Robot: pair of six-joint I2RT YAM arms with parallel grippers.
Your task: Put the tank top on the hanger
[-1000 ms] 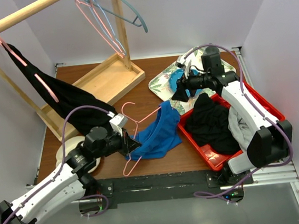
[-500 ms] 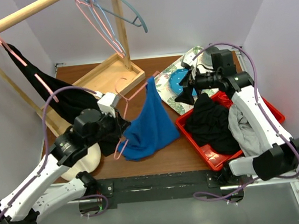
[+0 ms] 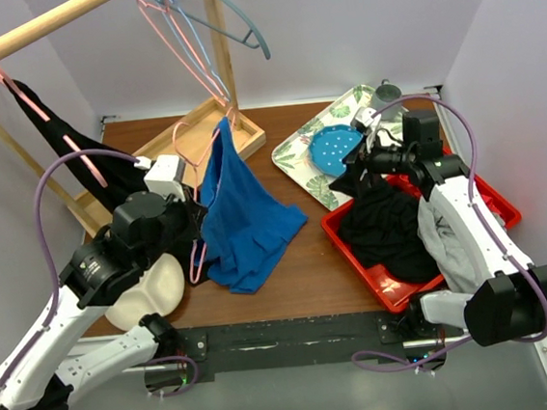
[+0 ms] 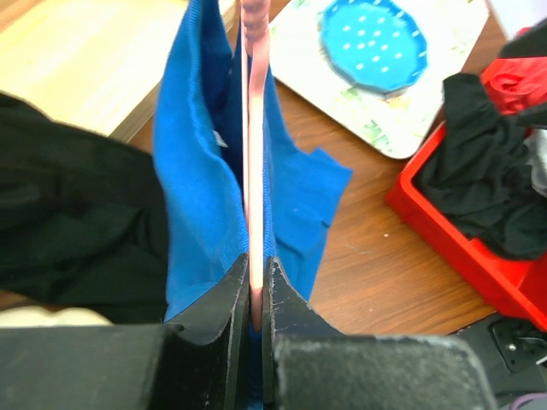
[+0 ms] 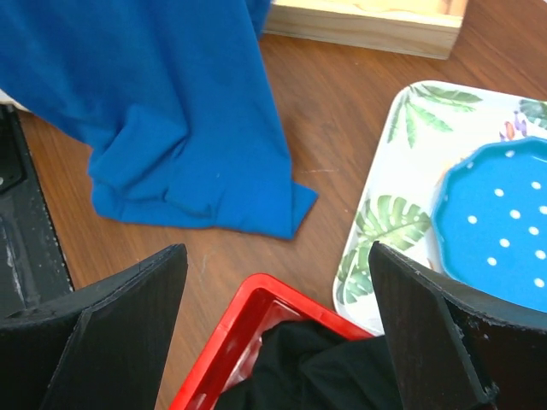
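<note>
The royal-blue tank top (image 3: 240,208) hangs on the pink wire hanger (image 3: 188,145), its lower part lying crumpled on the table; it also shows in the left wrist view (image 4: 198,188) and the right wrist view (image 5: 162,102). My left gripper (image 3: 195,227) is shut on the pink hanger (image 4: 254,171) and holds it raised above the table's left middle. My right gripper (image 3: 359,168) is open and empty, hovering over the far-left corner of the red bin (image 5: 256,299), apart from the tank top.
A red bin (image 3: 490,189) at right holds black (image 3: 388,233) and grey clothes. A leaf-pattern tray (image 3: 303,154) with a blue dotted plate (image 3: 336,146) lies behind. A wooden rack (image 3: 199,135) carries a black garment (image 3: 64,148) and spare hangers (image 3: 198,23). A white bowl (image 3: 151,294) sits near left.
My left gripper has lifted the hanger with the tank top up and back toward the left. My right gripper has opened wider and drawn back slightly over the red bin.
</note>
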